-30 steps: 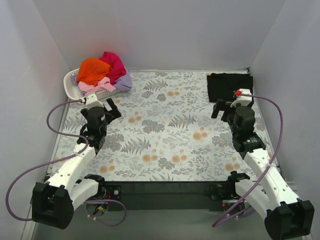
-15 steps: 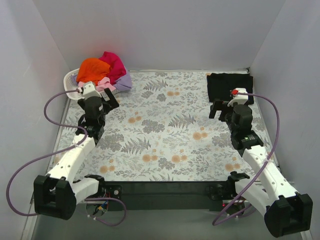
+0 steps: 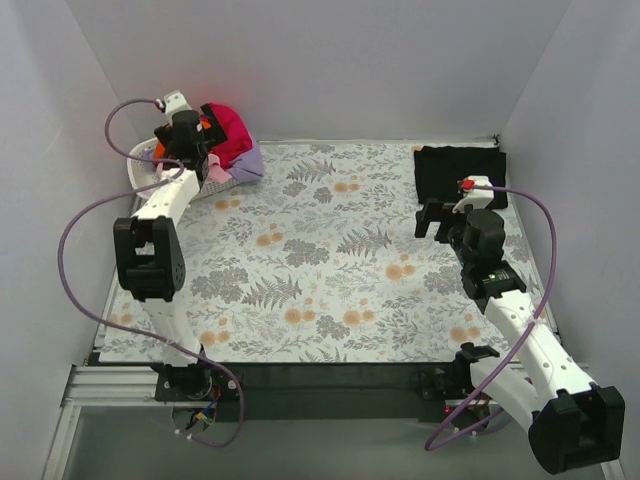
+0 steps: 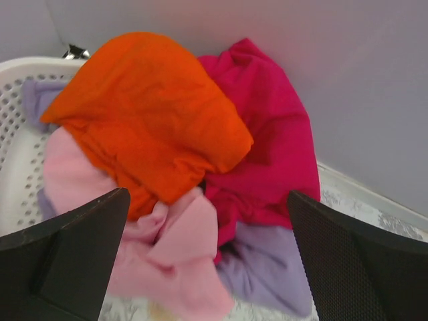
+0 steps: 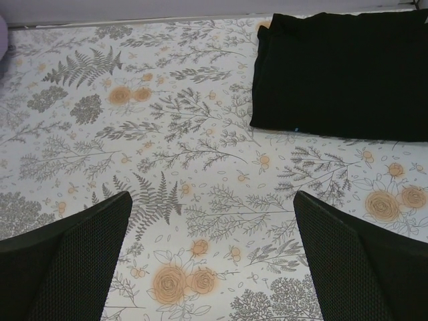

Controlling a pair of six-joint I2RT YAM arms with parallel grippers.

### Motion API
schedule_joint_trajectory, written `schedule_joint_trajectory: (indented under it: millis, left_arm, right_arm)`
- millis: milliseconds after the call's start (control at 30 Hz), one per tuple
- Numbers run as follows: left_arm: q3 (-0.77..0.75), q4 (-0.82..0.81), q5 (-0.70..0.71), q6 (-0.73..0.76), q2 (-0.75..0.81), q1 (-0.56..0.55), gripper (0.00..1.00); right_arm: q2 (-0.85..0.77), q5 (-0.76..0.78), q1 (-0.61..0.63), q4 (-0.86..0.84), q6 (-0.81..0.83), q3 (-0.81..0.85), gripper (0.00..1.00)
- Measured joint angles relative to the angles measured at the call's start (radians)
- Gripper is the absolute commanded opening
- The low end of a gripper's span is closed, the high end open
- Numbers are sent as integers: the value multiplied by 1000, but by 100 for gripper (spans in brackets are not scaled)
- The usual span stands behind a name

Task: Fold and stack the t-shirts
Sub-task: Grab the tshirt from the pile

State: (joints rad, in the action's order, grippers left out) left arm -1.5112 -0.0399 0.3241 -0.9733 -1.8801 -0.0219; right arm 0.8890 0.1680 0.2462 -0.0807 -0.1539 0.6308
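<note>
At the far-left corner, the left gripper (image 4: 207,195) has swung up over the white basket (image 4: 13,134).
Its jaws are spread wide and empty above the heaped orange t-shirt (image 4: 147,114), with the pink t-shirt (image 4: 174,247), magenta t-shirt (image 4: 267,134) and lavender t-shirt (image 4: 267,274) under and beside it. I judge it is about to pick the next shirt. The floral table cloth (image 3: 330,260) covers the whole table. At right, the right gripper (image 5: 212,196) has barely shifted and is also wide and empty, hovering near the folded black t-shirt (image 5: 341,73) in the far-right corner.
</note>
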Motion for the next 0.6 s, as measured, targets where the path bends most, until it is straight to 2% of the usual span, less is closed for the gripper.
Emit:
schedule_joint_trajectory:
  millis: [200, 333, 400, 600]
  left_arm:
    - [-382, 42, -11, 36, -350, -2, 95]
    - [-575, 77, -13, 62, -526, -2, 93]
    - [-615, 86, -13, 69, -576, -3, 83]
    - [-615, 85, 2, 79, -610, -3, 68]
  right_arm:
    - [2, -48, 0, -20, -7, -7, 98]
    - [20, -77, 0, -35, -11, -7, 99]
    - [30, -86, 0, -36, -12, -7, 98]
    - [47, -98, 0, -45, -19, -7, 98]
